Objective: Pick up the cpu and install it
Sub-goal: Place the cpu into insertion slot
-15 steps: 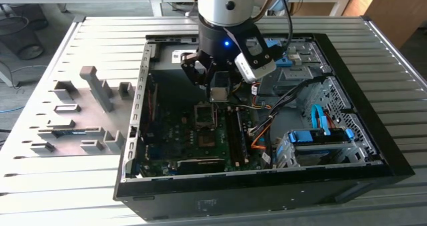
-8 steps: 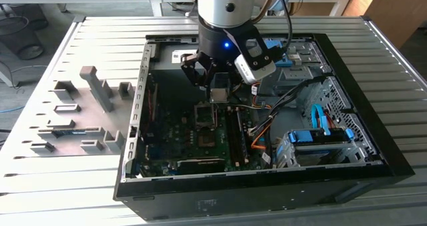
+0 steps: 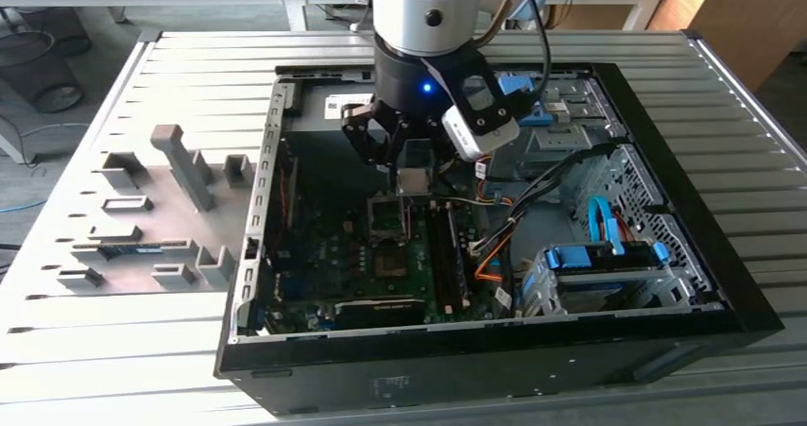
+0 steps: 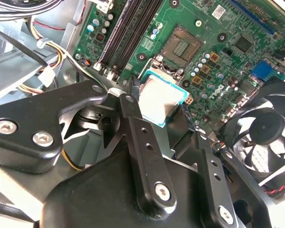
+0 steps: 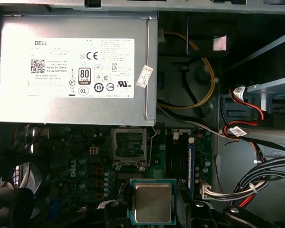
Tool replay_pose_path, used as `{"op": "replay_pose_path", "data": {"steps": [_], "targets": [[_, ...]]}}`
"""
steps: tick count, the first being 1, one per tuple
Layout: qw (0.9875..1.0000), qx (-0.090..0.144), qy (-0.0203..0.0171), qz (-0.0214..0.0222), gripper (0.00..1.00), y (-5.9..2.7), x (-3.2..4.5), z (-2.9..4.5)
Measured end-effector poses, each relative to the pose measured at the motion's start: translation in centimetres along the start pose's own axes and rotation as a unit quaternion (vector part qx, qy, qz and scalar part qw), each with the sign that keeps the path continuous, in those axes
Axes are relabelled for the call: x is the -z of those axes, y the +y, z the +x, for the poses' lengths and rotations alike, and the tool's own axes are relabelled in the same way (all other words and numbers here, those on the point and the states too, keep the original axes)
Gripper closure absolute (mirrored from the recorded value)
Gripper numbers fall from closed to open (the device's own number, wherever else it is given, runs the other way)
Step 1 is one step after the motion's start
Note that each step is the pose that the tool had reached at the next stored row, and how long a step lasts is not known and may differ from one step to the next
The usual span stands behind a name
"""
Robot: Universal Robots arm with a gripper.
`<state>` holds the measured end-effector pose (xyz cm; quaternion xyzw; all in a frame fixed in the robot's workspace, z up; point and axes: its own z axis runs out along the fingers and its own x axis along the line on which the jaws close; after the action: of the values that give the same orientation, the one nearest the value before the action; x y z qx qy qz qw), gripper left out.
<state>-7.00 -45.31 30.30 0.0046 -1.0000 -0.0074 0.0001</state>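
Note:
The cpu (image 4: 162, 99), a small square chip with a pale metal top and a teal-green edge, hangs between my black fingers (image 4: 133, 121). My gripper (image 4: 159, 105) is shut on it by two opposite edges. In the first wrist view the cpu (image 5: 153, 203) sits level, some way from the open black socket (image 5: 129, 144) on the motherboard. The second wrist view shows the socket (image 4: 182, 46) bare, with its contact field exposed. In the exterior view my gripper (image 3: 411, 169) hovers inside the open computer case, well above the socket (image 3: 388, 214).
The grey power-supply box (image 5: 71, 71) lies just beyond the socket. Memory slots (image 4: 128, 33) run beside it, and a black fan (image 4: 263, 137) stands close to my fingers. Loose cables (image 5: 256, 185) and a drive cage (image 3: 599, 275) fill the case's other side. A grey parts fixture (image 3: 151, 209) lies on the exterior view's left.

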Motion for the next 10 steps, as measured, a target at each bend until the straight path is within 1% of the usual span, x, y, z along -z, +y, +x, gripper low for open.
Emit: {"op": "replay_pose_path", "data": {"steps": [10], "targets": [[1.0, 0.0, 0.0, 0.0, 0.53, -0.01, -0.34, 0.0]]}}
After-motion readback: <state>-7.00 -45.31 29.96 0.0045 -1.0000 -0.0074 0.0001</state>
